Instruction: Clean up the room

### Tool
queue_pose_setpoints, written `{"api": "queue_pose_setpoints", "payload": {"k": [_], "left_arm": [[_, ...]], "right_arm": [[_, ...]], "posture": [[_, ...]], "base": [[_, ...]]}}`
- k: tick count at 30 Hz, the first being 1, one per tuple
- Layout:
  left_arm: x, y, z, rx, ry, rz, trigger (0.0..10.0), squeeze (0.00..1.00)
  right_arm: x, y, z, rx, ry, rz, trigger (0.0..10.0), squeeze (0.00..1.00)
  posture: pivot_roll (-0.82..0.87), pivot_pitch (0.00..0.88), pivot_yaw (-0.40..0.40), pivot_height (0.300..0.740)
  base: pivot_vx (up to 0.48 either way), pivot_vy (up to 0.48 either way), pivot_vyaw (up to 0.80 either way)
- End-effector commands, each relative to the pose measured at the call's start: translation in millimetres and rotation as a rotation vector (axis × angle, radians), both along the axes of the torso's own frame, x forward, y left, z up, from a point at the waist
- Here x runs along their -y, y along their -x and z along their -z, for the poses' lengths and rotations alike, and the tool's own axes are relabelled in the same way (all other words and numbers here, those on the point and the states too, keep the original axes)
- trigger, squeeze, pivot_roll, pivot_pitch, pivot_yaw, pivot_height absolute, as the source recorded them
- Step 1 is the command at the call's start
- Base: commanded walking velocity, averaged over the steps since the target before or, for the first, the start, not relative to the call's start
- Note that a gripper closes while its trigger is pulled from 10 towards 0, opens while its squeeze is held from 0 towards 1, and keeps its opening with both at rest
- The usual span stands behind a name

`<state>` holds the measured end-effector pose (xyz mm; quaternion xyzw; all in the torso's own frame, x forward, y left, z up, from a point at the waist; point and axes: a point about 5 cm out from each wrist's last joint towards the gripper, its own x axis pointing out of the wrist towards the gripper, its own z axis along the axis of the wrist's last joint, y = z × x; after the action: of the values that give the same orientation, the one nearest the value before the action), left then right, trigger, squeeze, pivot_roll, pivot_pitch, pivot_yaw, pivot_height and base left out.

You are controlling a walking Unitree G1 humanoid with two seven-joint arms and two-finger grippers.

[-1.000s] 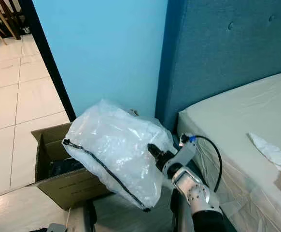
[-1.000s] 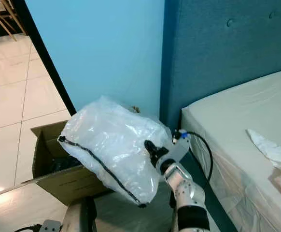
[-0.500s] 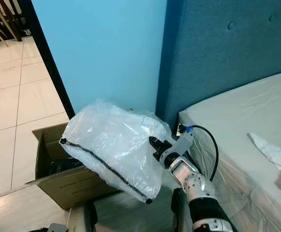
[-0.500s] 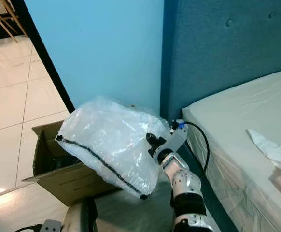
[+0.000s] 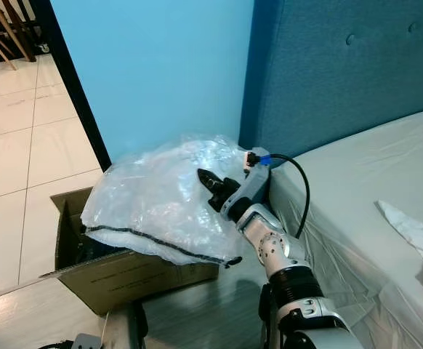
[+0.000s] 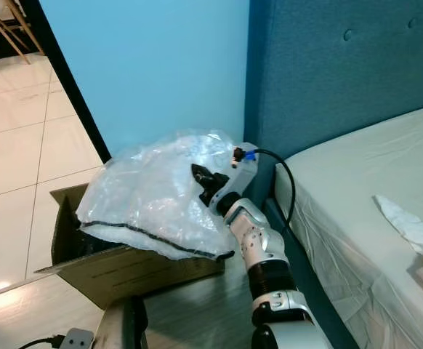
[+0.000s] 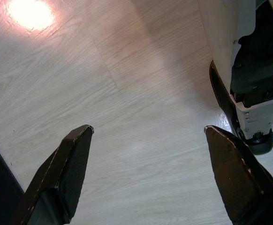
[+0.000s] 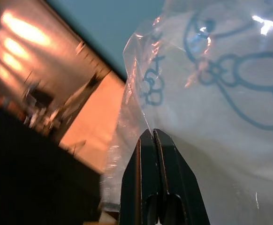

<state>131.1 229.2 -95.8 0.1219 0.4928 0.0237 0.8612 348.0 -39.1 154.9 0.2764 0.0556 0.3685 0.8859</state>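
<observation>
- At about 9 o'clock in the head views we saw a white tiled floor [image 5: 22, 167] beyond a dark door frame [image 5: 73, 94].
- At 7 o'clock stood an open cardboard box [image 5: 110, 280] on pale wood flooring, dark contents inside it that we could not make out.
- Over the box hung a clear plastic bag [image 5: 153, 207] with a black zip edge, its lower edge just above the box's rim; we could not tell whether they touched.
- Our right gripper [image 5: 210, 183] was near centre, its fingers pinched tight on the plastic bag; the right wrist view showed the two black fingers [image 8: 146, 178] pressed together with the bag's film between them.
- Our left gripper [image 7: 146, 159] hung idle over the wood floor, fingers spread wide apart with nothing between them.
- From 1 to 4 o'clock we saw a blue padded headboard [image 5: 342, 73] and a bed [image 5: 357, 189] with a crumpled white tissue [image 5: 411, 229] lying on it.
</observation>
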Motion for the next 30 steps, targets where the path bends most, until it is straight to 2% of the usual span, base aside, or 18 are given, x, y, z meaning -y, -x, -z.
{"api": "queue_pose_setpoints", "payload": {"k": [1,3,4,5,6,8,10,11,15,16,17,21,22,23,25,27,29,30], "left_arm": [[16.0,-19.9,-5.7,0.088,0.050,0.059,10.0,0.00],[15.9,-18.8,-5.4,0.088,0.049,0.062,10.0,0.00],[15.9,-18.8,-5.4,0.088,0.049,0.062,10.0,0.00],[15.9,-18.3,-5.3,0.087,0.049,0.063,10.0,0.00],[15.9,-18.3,-5.3,0.087,0.049,0.063,10.0,0.00],[15.6,-16.1,-4.6,0.084,0.048,0.068,10.0,0.00],[15.6,-16.1,-4.6,0.084,0.048,0.068,10.0,0.00],[14.9,-13.2,-3.8,0.078,0.046,0.072,10.0,0.00],[14.1,-11.1,-3.3,0.075,0.044,0.075,10.0,0.00],[12.9,-8.9,-2.9,0.072,0.042,0.077,10.0,0.00],[11.6,-7.1,-2.6,0.069,0.039,0.077,10.0,0.00],[10.9,-6.1,-2.5,0.068,0.038,0.078,10.0,0.00],[10.0,-5.1,-2.3,0.067,0.036,0.077,10.0,0.00],[9.3,-4.2,-2.2,0.064,0.035,0.077,10.0,0.00],[8.9,-3.7,-2.0,0.063,0.034,0.077,10.0,0.00],[9.4,-4.3,-2.1,0.063,0.034,0.080,10.0,0.00],[9.7,-5.0,-2.3,0.064,0.034,0.081,10.0,0.00],[10.6,-6.7,-2.6,0.066,0.035,0.085,10.0,0.00]], "right_arm": [[-79.1,26.0,-21.1,0.035,-0.094,-0.213,0.0,0.00],[-101.5,41.2,1.4,0.071,0.144,-0.312,0.0,0.00],[-101.5,41.2,1.4,0.071,0.144,-0.312,0.0,0.00],[-105.9,45.1,12.8,0.080,0.233,-0.331,0.0,0.00],[-105.9,45.1,12.8,0.080,0.233,-0.331,0.0,0.00],[-107.6,51.2,37.5,0.049,0.362,-0.343,0.0,0.00],[-107.6,51.2,37.5,0.049,0.362,-0.343,0.0,0.00],[-102.6,53.2,57.3,0.002,0.455,-0.315,0.0,0.00],[-97.2,52.0,65.9,-0.032,0.489,-0.279,0.0,0.00],[-88.3,47.4,72.5,-0.064,0.526,-0.217,9.3,0.00],[-79.3,42.0,76.4,-0.085,0.558,-0.158,10.0,0.00],[-73.8,38.5,78.1,-0.091,0.579,-0.124,10.0,0.00],[-65.1,31.7,78.5,-0.103,0.609,-0.059,10.0,0.00],[-54.0,23.0,76.6,-0.125,0.606,0.016,10.0,0.00],[-46.7,17.3,75.2,-0.139,0.601,0.066,10.0,0.00],[-30.4,4.2,68.1,-0.161,0.550,0.180,10.0,0.00],[-26.6,0.8,65.3,-0.163,0.529,0.209,10.0,0.00],[-22.6,-4.9,57.3,-0.151,0.464,0.236,10.0,0.70]], "posture": [[0.01,0.126,0.010,0.468],[0.01,0.133,0.010,0.468],[0.01,0.133,0.010,0.468],[0.01,0.133,0.010,0.468],[0.01,0.133,0.010,0.468],[0.02,0.147,0.008,0.468],[0.02,0.147,0.008,0.468],[0.03,0.156,0.005,0.468],[0.04,0.163,0.003,0.468],[0.04,0.169,0.001,0.468],[0.05,0.170,0.001,0.468],[0.05,0.170,0.001,0.468],[0.05,0.168,0.002,0.468],[0.05,0.164,0.004,0.468],[0.05,0.164,0.004,0.468],[0.04,0.160,0.011,0.468],[0.04,0.160,0.011,0.468],[0.04,0.159,0.014,0.468]], "base": [[0.000,0.000,0.00],[0.000,0.000,0.00],[0.000,0.000,0.00],[0.000,0.000,0.00],[0.000,0.000,0.00],[0.000,0.000,0.00],[0.000,0.000,0.00],[0.000,0.000,0.00],[0.000,0.000,0.00],[0.000,0.000,0.00],[0.000,0.000,0.00],[0.000,0.000,0.00],[0.000,0.000,0.00],[0.000,0.000,0.00],[0.000,0.000,0.00],[0.000,0.000,0.00],[0.000,0.000,0.00],[0.000,0.000,0.00]]}}
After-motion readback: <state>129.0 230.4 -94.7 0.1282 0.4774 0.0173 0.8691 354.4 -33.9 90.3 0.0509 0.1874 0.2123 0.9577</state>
